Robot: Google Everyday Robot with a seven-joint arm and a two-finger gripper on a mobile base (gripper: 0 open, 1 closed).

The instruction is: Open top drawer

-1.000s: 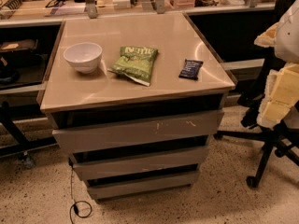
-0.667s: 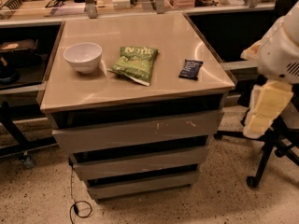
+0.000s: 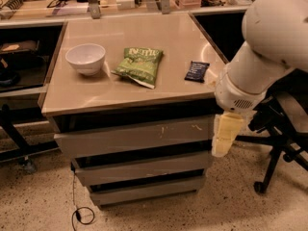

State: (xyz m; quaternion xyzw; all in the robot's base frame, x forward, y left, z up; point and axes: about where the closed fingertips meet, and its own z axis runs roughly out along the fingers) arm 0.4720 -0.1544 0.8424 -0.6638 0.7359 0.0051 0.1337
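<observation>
Three items on a glossy beige tabletop (image 3: pixel 159 37), left to right: a round white bowl (image 3: pixel 85 58), a crinkled green snack bag (image 3: pixel 139 65), a small dark blue wrapped packet (image 3: pixel 197 71) near the right edge. Directly beneath, the wide grey handleless top drawer (image 3: pixel 130 138), slanted flat front pushed in, pale scratch marks right of centre. Under it, two narrower grey drawer fronts (image 3: pixel 144 167), likewise shut. At right, a bulky white robot arm (image 3: pixel 269 47) bent down past the table's right front corner, its pale yellowish gripper (image 3: pixel 225 136) pointing floorward just beside the right end of the top drawer's front. Gripper open. Contact with the drawer unclear. Behind the arm, a black wheeled office chair (image 3: pixel 275 158). On the speckled floor (image 3: pixel 216 211) at lower left, a thin black cable (image 3: pixel 74 196) ending in a loop.
</observation>
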